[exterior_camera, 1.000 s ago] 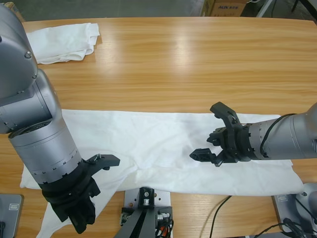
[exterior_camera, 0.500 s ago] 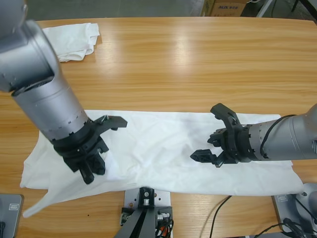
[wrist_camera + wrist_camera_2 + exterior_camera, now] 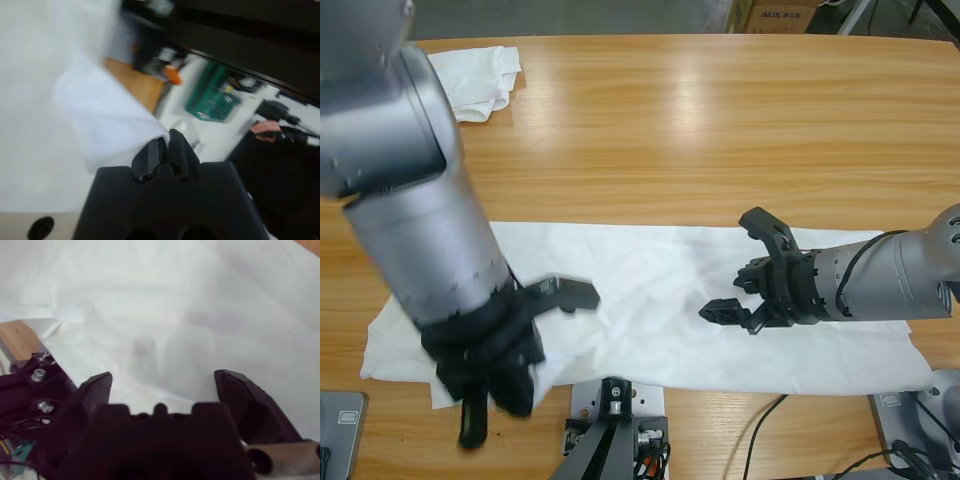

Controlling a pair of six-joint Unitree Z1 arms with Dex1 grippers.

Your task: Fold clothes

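With one folded bundle (image 3: 475, 82) waiting aside, the left gripper (image 3: 165, 159) is pinching the half-folded shirt's (image 3: 720, 300) edge while the right gripper (image 3: 745, 268) is hovering spread wide.

Thin matt white cloth T-shirt (image 3: 650, 300) under matt black plastic right gripper (image 3: 745, 270); glossy, smooth long wooden table (image 3: 700, 140) beyond.

High view looks straight down on table (image 3: 720, 130); both wrist views sit close over same T-shirt (image 3: 650, 290).
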